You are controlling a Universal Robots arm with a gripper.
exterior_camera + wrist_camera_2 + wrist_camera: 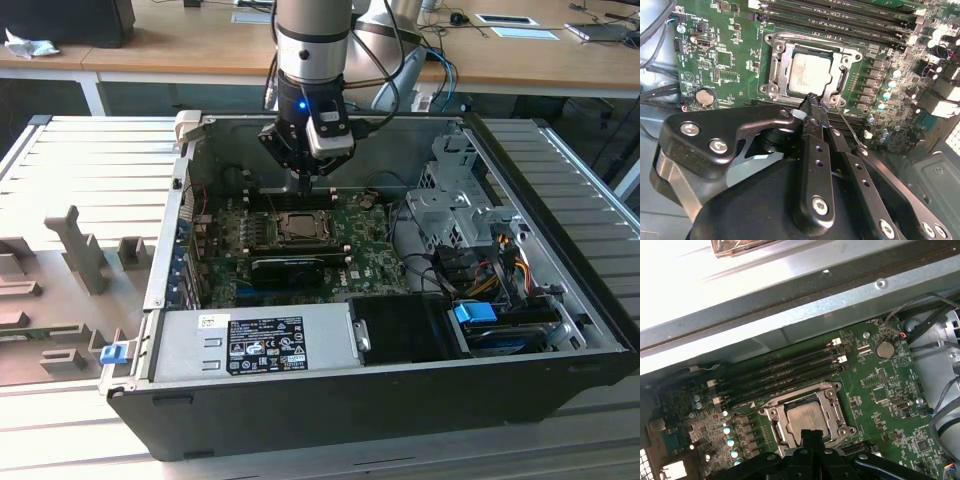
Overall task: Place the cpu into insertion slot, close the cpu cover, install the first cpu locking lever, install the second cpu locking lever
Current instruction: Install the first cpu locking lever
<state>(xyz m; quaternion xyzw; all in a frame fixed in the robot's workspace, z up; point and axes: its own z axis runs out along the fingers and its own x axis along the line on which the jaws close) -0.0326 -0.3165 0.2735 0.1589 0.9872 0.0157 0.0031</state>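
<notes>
Your claw point(812, 100) hangs inside the open computer case point(380, 395). Its fingers are pressed together into one narrow tip, with nothing visibly pinched between them. The tip hangs near the socket, well above the green motherboard point(725, 55).

The cpu point(810, 74) lies flat in the socket below the tip, its pale metal top showing. The cpu cover point(780, 65) lies down around it, framing the chip through its window.

A thin wire lever point(846, 125) runs from the socket corner back alongside the claw's fingers; you cannot tell whether the tip touches it.

The memory slots point(785, 372) lie on both sides of the socket.
</notes>
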